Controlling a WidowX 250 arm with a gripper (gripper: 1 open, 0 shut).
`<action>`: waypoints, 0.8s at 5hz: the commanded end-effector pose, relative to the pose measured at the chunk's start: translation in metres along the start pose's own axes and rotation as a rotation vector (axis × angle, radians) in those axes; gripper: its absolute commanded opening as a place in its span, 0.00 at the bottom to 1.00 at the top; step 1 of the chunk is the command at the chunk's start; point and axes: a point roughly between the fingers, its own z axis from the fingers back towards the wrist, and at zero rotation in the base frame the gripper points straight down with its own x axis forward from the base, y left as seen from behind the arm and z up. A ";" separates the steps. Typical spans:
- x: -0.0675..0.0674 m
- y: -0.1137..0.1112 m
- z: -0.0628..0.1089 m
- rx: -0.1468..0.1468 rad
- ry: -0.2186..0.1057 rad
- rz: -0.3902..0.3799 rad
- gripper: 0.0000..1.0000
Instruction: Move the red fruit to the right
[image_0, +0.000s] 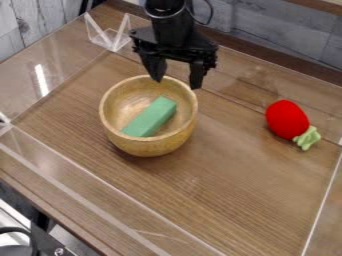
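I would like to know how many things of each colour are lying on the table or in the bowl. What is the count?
Red: 1, the strawberry-like fruit with its pale green tip
Green: 1, the block in the bowl
Light wood: 1, the bowl itself
Total: 3

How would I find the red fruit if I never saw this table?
Find the round light-wood bowl on the wooden table. Look across to the picture's right side for the red strawberry-shaped toy. It alone is bright red with a pale green leafy tip; the green block sits inside the bowl.
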 end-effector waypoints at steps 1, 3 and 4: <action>0.006 0.002 0.007 -0.005 -0.042 -0.002 1.00; -0.017 -0.003 -0.015 -0.011 0.000 -0.038 1.00; -0.022 -0.036 -0.026 -0.049 0.003 -0.088 1.00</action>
